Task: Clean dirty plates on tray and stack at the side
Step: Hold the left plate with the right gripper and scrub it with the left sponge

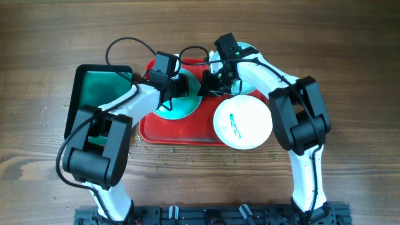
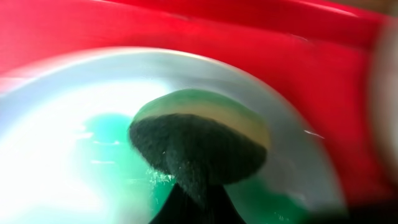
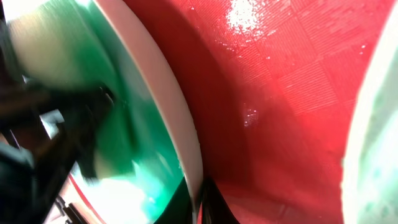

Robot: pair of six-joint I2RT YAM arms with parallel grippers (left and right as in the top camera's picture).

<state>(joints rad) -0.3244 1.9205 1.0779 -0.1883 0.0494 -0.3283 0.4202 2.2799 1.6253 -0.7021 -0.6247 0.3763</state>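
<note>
both arms (image 1: 128,103) bent inward, left jaws' sponge (image 2: 199,146) on right-held green plate (image 1: 185,107)

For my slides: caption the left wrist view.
Left claw presses a scouring sponge onto the teal plate on the red tray.

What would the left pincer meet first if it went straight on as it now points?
Probably the green plate: the sponge in the left pincer looks pressed against it, with the red tray beyond.
</note>
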